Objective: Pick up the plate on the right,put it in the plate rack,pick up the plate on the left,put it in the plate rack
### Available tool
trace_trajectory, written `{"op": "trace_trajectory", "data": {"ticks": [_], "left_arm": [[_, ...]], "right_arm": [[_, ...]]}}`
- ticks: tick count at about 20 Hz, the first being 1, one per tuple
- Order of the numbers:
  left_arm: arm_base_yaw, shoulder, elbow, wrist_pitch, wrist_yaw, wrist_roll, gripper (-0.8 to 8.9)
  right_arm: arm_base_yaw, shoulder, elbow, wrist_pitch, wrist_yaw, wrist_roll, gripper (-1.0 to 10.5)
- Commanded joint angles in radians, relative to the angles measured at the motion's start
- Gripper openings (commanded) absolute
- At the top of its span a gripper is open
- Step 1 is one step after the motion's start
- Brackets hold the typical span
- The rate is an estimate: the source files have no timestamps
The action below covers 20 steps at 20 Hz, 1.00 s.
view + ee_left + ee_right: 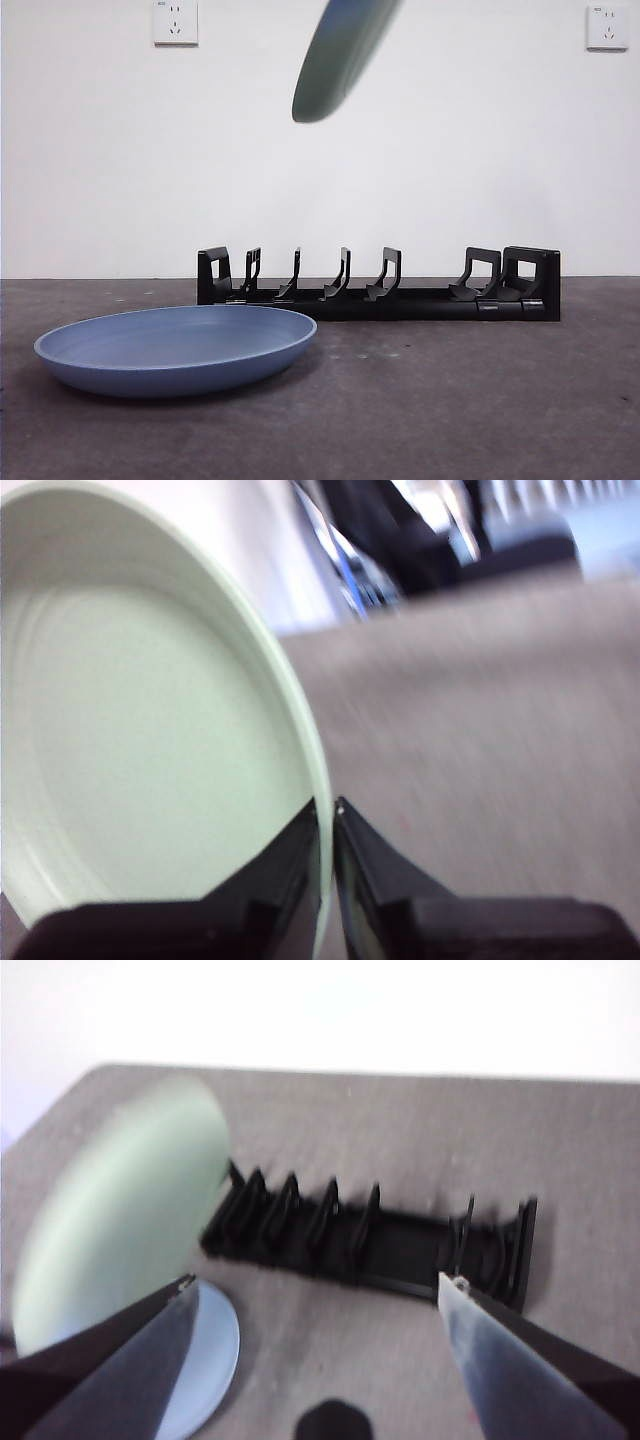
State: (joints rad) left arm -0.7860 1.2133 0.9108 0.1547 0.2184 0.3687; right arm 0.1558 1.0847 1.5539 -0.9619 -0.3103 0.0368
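Observation:
A pale green plate (340, 60) hangs tilted on edge high above the plate rack (380, 290), reaching out of the front view's top. In the left wrist view my left gripper (330, 808) is shut on this green plate's (150, 740) rim. A blue plate (175, 345) lies flat on the table at the front left, before the rack's left end. My right gripper (322, 1282) is open and holds nothing; from above it looks down on the rack (370, 1240), the lifted green plate (120, 1230) and the blue plate (210, 1360). No plate stands between the rack's prongs.
The rack stands near the white back wall, which carries two sockets (175, 22) (607, 27). Dark grey table (470, 400) stretches in front of and to the right of the rack.

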Motion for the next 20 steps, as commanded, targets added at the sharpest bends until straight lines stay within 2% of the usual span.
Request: {"op": "trace_trajectory", "data": {"ticks": [1,5,8,10,13,20], "left_arm": [[0.068,0.021,0.002,0.111,0.047,-0.232,-0.08],[0.149,0.068,0.002,0.204,0.077,-0.341,-0.08],[0.200,0.108,0.003,0.239,0.077,-0.377,-0.08],[0.223,0.139,0.010,0.250,0.078,-0.384,-0.08],[0.272,0.243,0.073,0.250,0.139,-0.404,-0.08],[0.323,0.436,0.204,0.214,0.138,-0.418,-0.08]], "right_arm": [[0.001,-0.004,-0.005,-0.051,0.002,-0.029,4.1],[0.001,-0.002,-0.005,-0.144,-0.021,-0.050,4.1],[0.001,-0.003,-0.005,-0.196,-0.051,-0.069,4.1],[0.001,-0.003,-0.005,-0.222,-0.062,-0.078,4.1],[0.001,-0.003,-0.005,-0.259,-0.068,-0.093,4.1],[0.001,-0.003,-0.005,-0.304,-0.067,-0.101,4.1]]}}
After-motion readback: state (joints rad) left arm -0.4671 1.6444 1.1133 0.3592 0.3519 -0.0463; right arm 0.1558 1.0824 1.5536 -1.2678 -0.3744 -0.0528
